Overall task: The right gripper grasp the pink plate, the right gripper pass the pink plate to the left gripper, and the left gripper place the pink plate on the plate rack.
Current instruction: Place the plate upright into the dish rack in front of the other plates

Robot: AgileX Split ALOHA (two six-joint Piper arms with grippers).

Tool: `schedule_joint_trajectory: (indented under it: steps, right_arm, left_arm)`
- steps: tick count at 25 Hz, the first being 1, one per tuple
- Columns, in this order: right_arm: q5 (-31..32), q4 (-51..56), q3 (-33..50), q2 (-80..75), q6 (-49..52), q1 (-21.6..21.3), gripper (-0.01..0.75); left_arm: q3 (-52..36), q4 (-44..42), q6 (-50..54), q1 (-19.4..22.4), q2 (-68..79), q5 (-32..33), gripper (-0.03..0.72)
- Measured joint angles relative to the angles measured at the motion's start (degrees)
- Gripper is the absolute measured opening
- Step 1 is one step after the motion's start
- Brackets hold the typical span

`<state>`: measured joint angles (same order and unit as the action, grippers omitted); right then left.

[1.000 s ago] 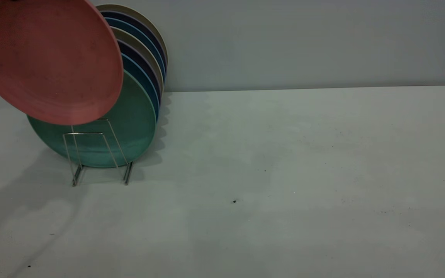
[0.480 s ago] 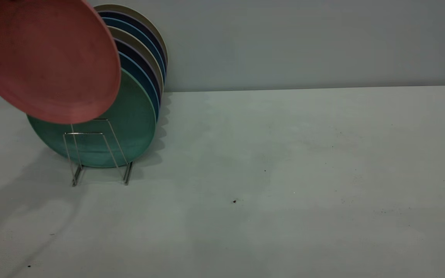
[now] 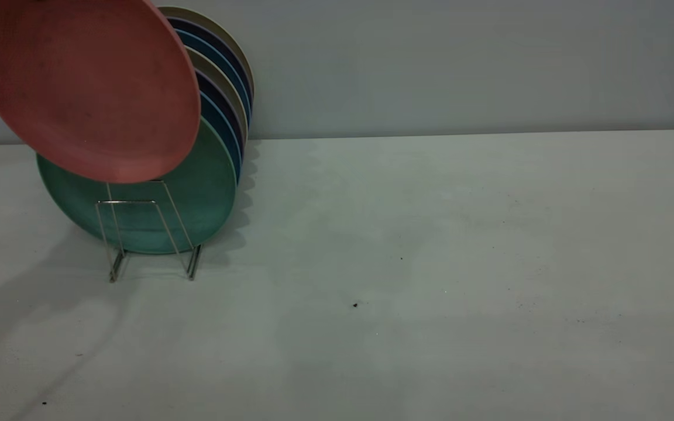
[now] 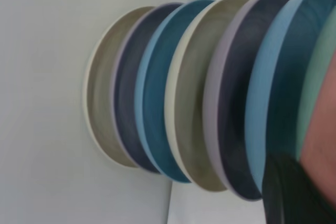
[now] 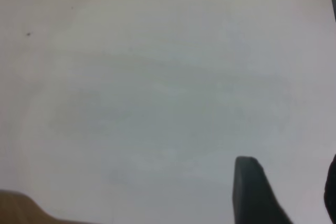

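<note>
Handover looks done: left gripper (image 4: 294,192) pinches the plate (image 3: 85,88), tilted in the air at eleven o'clock above the rack (image 3: 150,231). Right gripper (image 5: 286,192) hangs spread, empty. Slotting remains.

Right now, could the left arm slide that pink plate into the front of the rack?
Probably yes. The pink plate hangs tilted above the plate rack, in front of the teal-green plate. The front wire loops look unoccupied, with nothing visible blocking the way down.
</note>
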<state>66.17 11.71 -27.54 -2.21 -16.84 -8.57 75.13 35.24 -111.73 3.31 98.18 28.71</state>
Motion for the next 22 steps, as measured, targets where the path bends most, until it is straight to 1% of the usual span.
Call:
schedule_joint_trajectory:
  steps: [22]
  right_arm:
    - [0.0, -0.1, 0.0, 0.0, 0.2, 0.0, 0.345]
  left_arm:
    - [-0.1, -0.1, -1.4, 0.0, 2.9, -0.2, 0.053]
